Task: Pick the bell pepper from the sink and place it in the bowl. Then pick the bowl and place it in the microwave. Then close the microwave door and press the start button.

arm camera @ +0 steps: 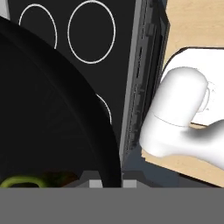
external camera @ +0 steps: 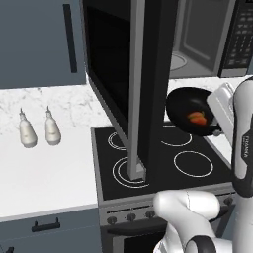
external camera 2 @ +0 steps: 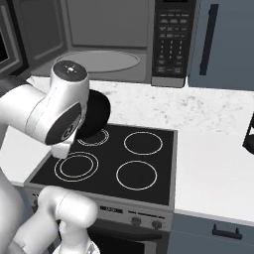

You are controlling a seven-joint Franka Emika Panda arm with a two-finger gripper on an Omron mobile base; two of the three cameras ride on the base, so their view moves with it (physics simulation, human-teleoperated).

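Gripper (external camera: 219,124) clamps bowl (external camera: 190,111) rim above stove (external camera: 163,163); bell pepper (external camera: 198,118) inside

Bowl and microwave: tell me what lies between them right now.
In the left base view, the bowl, held tilted over the stove with the pepper inside, has only bare marble counter between it and the open microwave.

The microwave door (external camera: 132,84) hangs wide open, jutting out over the stove (external camera 2: 119,158) and walling off the left side. The microwave (external camera 2: 106,37) cavity stands open, its turntable (external camera 2: 99,61) bare. The raised bowl (external camera: 191,111) hangs over the stove's right burners, just beside the door's edge. Two bottles (external camera: 38,129) stand well left, out of the way.
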